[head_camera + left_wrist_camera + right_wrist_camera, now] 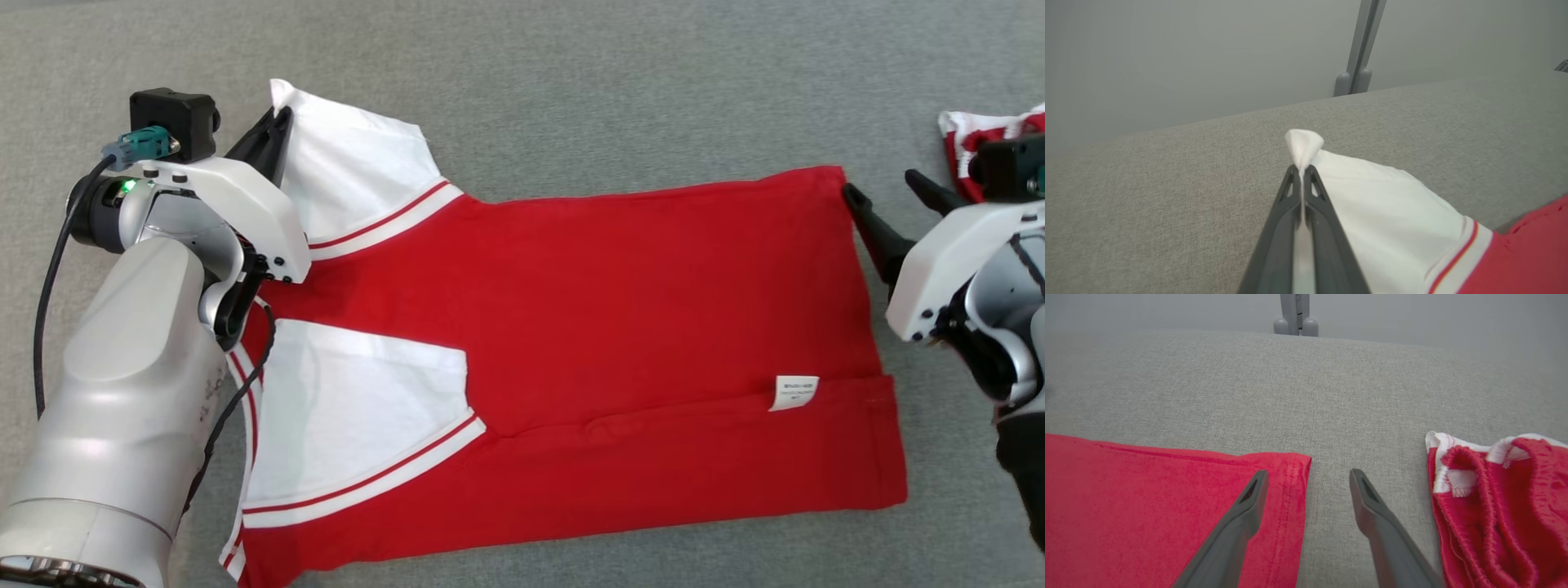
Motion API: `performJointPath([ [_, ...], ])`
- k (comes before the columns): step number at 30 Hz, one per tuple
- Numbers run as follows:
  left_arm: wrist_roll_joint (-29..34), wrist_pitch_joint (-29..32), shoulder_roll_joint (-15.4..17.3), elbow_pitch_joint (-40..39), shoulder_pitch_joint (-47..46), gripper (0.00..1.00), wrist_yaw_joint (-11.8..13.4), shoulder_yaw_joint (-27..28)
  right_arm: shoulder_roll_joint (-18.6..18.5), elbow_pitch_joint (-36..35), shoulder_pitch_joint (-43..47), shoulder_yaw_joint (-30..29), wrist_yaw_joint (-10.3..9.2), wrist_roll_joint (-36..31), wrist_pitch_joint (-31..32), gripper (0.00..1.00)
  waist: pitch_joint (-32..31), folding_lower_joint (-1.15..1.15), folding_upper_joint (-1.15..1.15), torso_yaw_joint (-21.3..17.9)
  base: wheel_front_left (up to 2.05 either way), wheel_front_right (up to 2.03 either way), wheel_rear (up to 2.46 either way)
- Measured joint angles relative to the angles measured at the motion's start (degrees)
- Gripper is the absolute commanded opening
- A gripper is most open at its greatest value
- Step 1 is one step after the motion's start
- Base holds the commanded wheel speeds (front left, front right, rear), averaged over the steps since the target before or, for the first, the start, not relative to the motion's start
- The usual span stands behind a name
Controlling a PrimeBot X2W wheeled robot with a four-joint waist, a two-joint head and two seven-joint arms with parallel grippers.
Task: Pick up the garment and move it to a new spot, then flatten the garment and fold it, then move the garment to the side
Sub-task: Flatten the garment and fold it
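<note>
Grey fabric surface (571, 90); red-and-white shirt (637, 310) spread flat mid-frame. Its far white sleeve (1392, 204) has its corner pinched tight in the left gripper (1301, 168). At the far hem corner, the right gripper (1308, 473) is spread wide, holding nothing. Bunched red garment (1498, 498) just beside it.

red garment (637, 327), white red-striped sleeves, grey surface (571, 82).

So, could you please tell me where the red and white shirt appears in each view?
Head view: the shirt lies across the middle, white sleeves at left.
Left wrist view: lower right; the shut left pincer pinches its white sleeve tip.
Right wrist view: lower left, its red hem corner below the open right pincer.
Shared landmark: the grey cloth surface beneath it.
</note>
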Motion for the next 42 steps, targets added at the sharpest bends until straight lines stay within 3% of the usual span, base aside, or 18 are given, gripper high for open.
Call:
performJointPath([
  [12,-1.0,0.3,-0.5,-4.8,1.0,0.00,0.0,-0.9,-2.2,12.8,-9.6,6.4,0.00,3.1,3.1,0.99,2.3,0.00,0.00,2.7,0.00,0.00,0.00],
  [15,-1.2,0.4,-0.4,-5.8,1.2,0.00,0.2,-0.9,-2.8,14.4,-10.9,8.7,0.00,4.7,3.1,0.74,2.6,0.00,0.00,2.9,0.00,0.00,0.00],
  [17,-1.3,0.5,-0.3,-6.4,1.5,0.00,0.4,-1.0,-3.0,15.2,-11.7,10.2,0.00,5.8,2.9,0.49,2.8,0.00,0.00,3.0,0.00,0.00,0.00],
  [19,-1.5,0.6,-0.1,-6.9,1.8,0.00,0.5,-1.0,-3.4,15.9,-12.6,11.6,0.01,6.8,2.6,0.41,3.0,0.00,0.00,3.0,0.00,0.00,0.00],
  [24,-1.8,0.9,0.2,-8.1,2.2,0.00,0.8,-0.9,-4.4,17.5,-13.9,14.6,0.01,8.9,1.8,0.32,3.1,0.00,0.00,3.2,0.00,0.00,0.00],
  [26,-2.2,1.0,0.4,-8.5,2.5,0.00,0.9,-0.9,-4.7,18.2,-14.2,15.5,0.01,9.4,1.0,0.14,3.1,0.00,0.00,3.2,0.00,0.00,0.00],
  [27,-2.2,1.0,0.5,-8.7,2.8,0.00,1.0,-0.9,-4.8,18.4,-14.3,15.9,0.01,9.6,0.2,0.00,3.0,0.00,0.00,3.2,0.00,0.00,0.00],
  [34,-2.8,-1.3,0.8,-11.4,5.0,0.00,1.0,-0.8,-6.0,19.0,-14.4,17.1,0.01,11.8,-6.1,0.00,1.8,0.00,0.00,3.3,0.00,0.00,0.00],
  [42,-3.8,-5.2,2.1,-18.5,11.2,0.00,1.1,-0.6,-8.2,11.2,-5.3,16.7,0.00,15.5,-13.9,0.00,-1.6,0.00,0.00,3.3,0.00,0.00,0.00],
])
